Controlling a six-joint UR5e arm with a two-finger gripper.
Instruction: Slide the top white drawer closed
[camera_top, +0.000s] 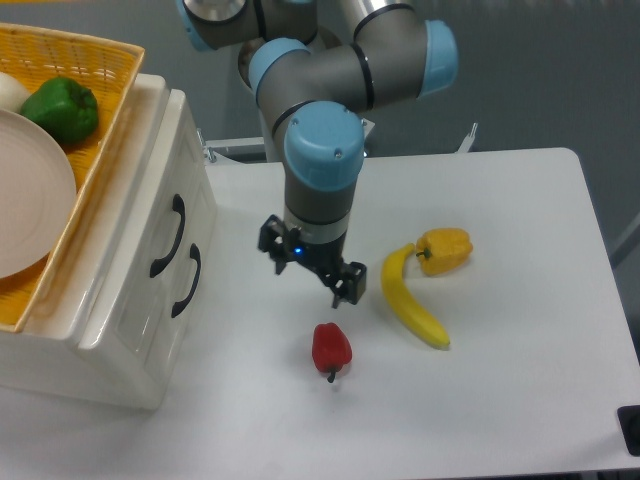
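Note:
The white cabinet (120, 330) stands at the table's left, its front facing right. The top white drawer (150, 215) shows its black curved handle (169, 235); its front panel looks about flush with the lower drawer (160, 310), and no open gap shows. The lower drawer has its own black handle (187, 281). My gripper (308, 268) hangs pointing down over the table to the right of the cabinet, well clear of both handles. Its jaws stand apart with nothing between them.
A yellow wicker basket (95, 60) on the cabinet holds a white plate (30, 200) and a green pepper (62, 108). A red pepper (331, 348) lies just below the gripper. A banana (410, 300) and a yellow pepper (445, 248) lie to its right.

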